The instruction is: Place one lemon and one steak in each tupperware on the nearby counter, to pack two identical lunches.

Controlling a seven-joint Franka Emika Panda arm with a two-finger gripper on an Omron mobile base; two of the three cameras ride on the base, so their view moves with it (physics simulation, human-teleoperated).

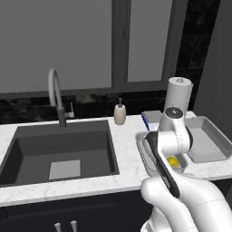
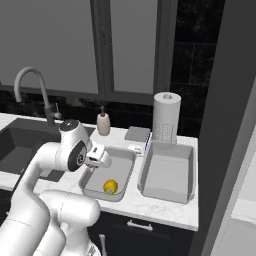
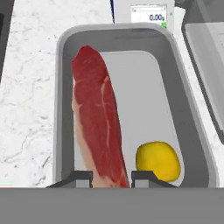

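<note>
On the worktop, the sink sits at 9 o'clock of the near tub; the second tub stands just beside it at 3 o'clock and appears empty. The claw hangs over the near tub, pinching one end of the thin steak strip, which stretches along the tub's 9 o'clock wall. One lemon rests on the tub floor at 5 o'clock, just beside the strip.

Assessment: placement of the steak is in hand. Recommend lowering until the strip lies flat on the floor, keeping it off the rim and the lemon, then spreading the claw and lifting straight out. Risk: a strip draped over the wall.
</note>
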